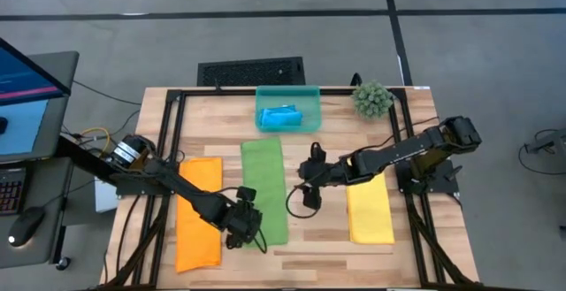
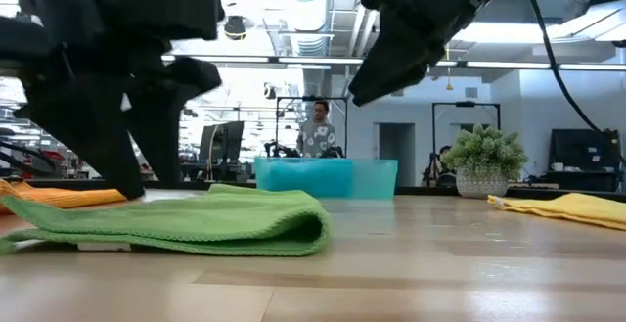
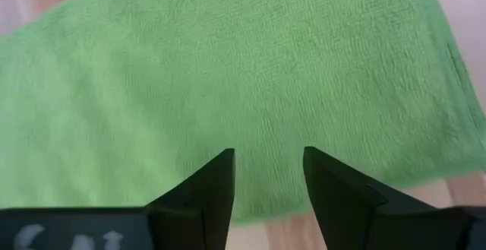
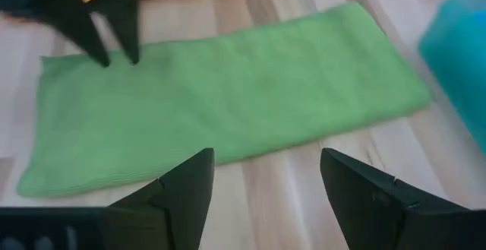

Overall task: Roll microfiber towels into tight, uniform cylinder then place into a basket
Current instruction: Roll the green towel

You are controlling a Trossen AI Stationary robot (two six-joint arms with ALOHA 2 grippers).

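Light: bright, even, from ceiling fixtures above the pale wooden slatted table (image 1: 336, 238) | Shadows: soft, faint beneath the flat green microfiber towel (image 2: 186, 222) on that table | Glare: white ceiling glow behind the table, arms silhouetted | Blur: the translucent teal plastic basket (image 4: 459, 45) beside the towel was soft; near table edge defocused

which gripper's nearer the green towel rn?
Left. The left gripper sits over the green towel at its near end, jaws open just above the cloth. The right gripper hangs off the towel's right edge over bare wood, jaws open.
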